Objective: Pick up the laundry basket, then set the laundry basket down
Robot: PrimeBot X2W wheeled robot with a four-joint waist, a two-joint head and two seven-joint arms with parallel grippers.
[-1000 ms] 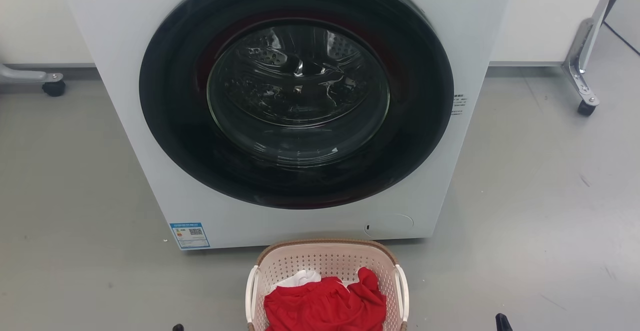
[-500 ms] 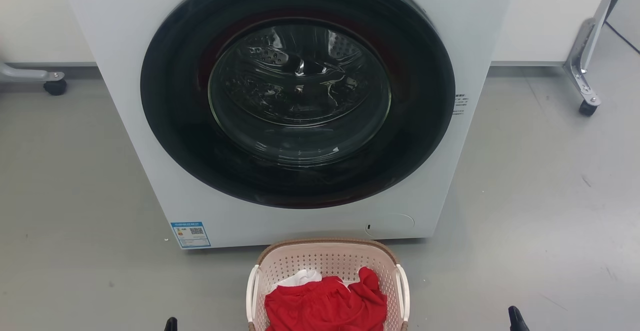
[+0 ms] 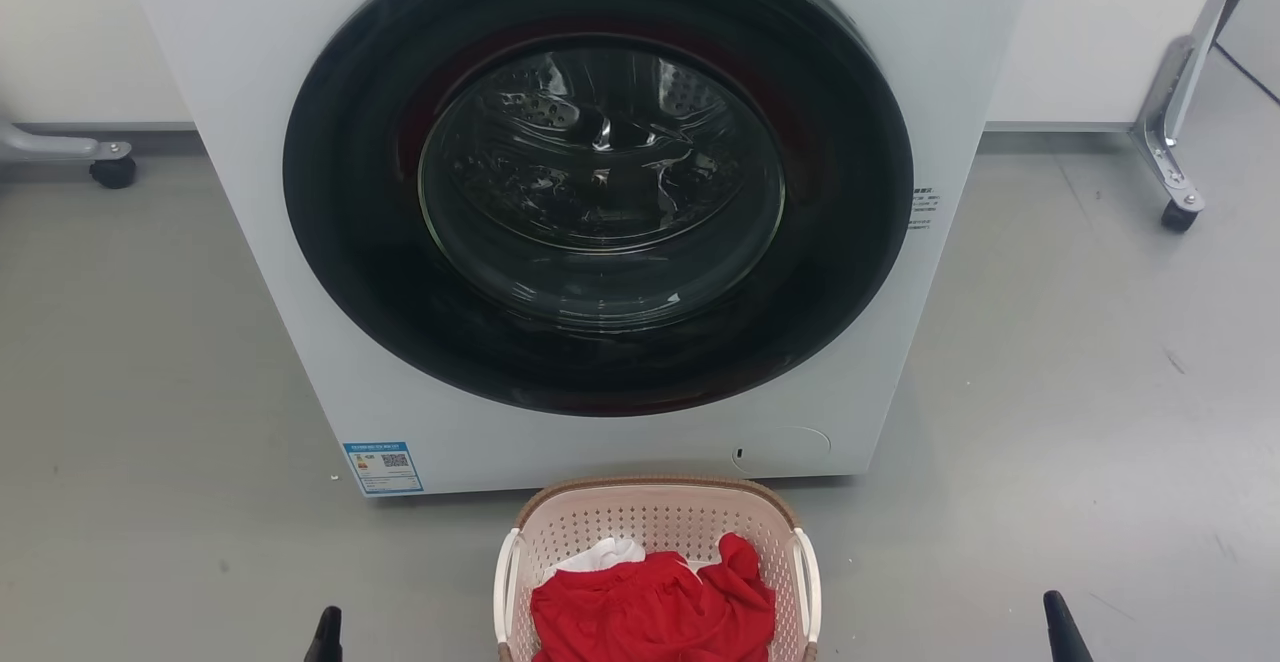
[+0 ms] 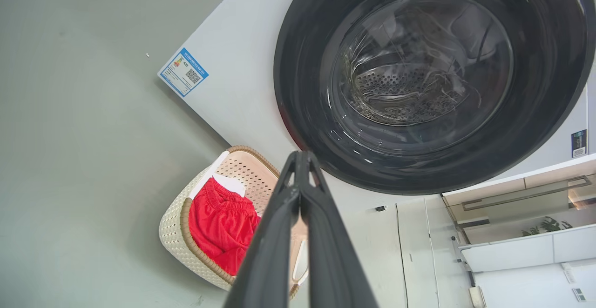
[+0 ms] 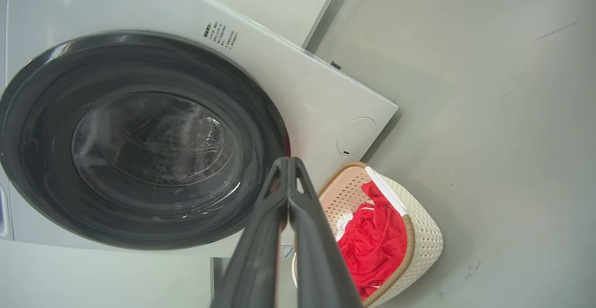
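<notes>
The laundry basket (image 3: 655, 522) stands on the grey floor just in front of the washer, pale pink-cream with a brown rim and white side handles, holding red and white cloth. It also appears as the laundry basket (image 4: 186, 224) and the laundry basket (image 5: 419, 238) in the wrist views. My left gripper (image 3: 326, 632) pokes up at the bottom left, well left of the basket. My right gripper (image 3: 1058, 624) rises at the bottom right, well right of it. Both are shut with nothing held: left gripper (image 4: 300, 157), right gripper (image 5: 286, 161).
A white front-loading washer (image 3: 600, 222) with a closed dark round door rises right behind the basket. Wheeled metal legs stand at the far left (image 3: 110, 170) and far right (image 3: 1180, 212). Grey floor lies to both sides of the basket.
Both gripper tips have risen further into the head view and spread outward, left one leftward, right one rightward. The basket has not moved.
</notes>
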